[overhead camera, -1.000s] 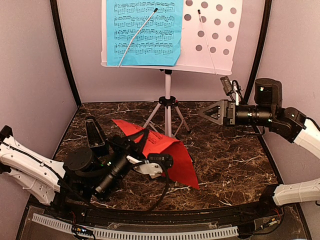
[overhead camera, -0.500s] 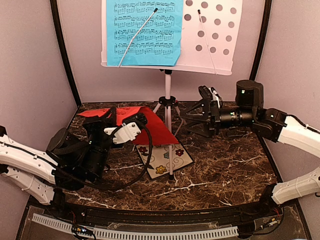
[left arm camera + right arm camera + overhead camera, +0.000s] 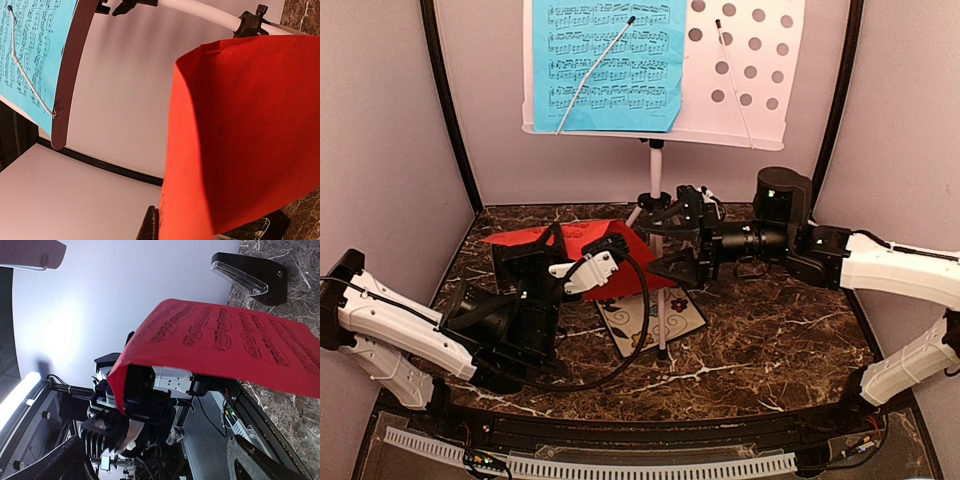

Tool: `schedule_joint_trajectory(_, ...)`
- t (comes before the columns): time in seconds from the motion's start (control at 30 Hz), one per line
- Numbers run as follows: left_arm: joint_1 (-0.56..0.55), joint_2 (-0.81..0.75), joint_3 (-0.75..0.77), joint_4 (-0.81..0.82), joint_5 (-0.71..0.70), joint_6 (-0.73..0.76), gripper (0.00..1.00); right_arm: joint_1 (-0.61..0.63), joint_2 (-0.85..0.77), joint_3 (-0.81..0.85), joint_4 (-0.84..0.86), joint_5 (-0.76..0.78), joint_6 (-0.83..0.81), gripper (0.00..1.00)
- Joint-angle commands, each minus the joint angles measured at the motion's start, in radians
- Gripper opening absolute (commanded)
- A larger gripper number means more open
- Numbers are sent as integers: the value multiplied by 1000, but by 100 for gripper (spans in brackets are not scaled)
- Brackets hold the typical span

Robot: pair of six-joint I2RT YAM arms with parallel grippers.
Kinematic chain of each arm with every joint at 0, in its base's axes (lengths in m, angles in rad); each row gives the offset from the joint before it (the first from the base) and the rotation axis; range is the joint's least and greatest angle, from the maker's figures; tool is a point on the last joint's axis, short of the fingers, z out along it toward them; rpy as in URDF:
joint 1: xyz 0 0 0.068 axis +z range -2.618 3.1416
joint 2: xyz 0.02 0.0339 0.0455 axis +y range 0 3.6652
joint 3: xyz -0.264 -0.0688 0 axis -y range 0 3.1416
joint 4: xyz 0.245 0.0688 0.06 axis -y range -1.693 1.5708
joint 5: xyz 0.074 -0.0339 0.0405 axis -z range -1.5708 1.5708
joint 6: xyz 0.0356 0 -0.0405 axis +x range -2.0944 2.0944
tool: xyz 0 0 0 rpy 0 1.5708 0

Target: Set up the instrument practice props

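The white perforated music stand stands on its tripod at the back, with the blue music sheet clipped to its left half. My left gripper is shut on the red music sheet and holds it off the table, left of the tripod. The sheet covers the right part of the left wrist view and shows in the right wrist view. My right gripper is open, its jaws spread wide just right of the sheet's edge. The black metronome stands behind the sheet.
A square floral tile lies on the dark marble table in front of the tripod. Grey walls with black corner posts close in the sides and back.
My left arm has raised the red sheet off the floral tile and carried it left and back. My right gripper has swung left and down, open, up to the sheet's right edge.
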Motion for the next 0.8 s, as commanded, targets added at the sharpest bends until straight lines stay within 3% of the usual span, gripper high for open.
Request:
schedule_joint_trajectory(0.0, 4, 26, 23, 191, -2, 177, 0, 21, 70, 22, 174, 29, 132, 100)
schedule_joint_trajectory(0.33, -111, 35, 25, 191, 69, 200, 0, 23, 142, 39, 225, 136, 167, 98)
schedule_joint_trajectory(0.47, -178, 70, -31, 192, 109, 229, 0, 23, 163, 32, 258, 148, 198, 90)
schedule_joint_trajectory(0.6, -190, 114, -59, 192, 105, 238, 0, 23, 167, 12, 276, 149, 221, 73)
schedule_joint_trajectory(0.77, -188, 88, -39, 192, 79, 227, 0, 23, 80, -61, 220, 181, 189, 80)
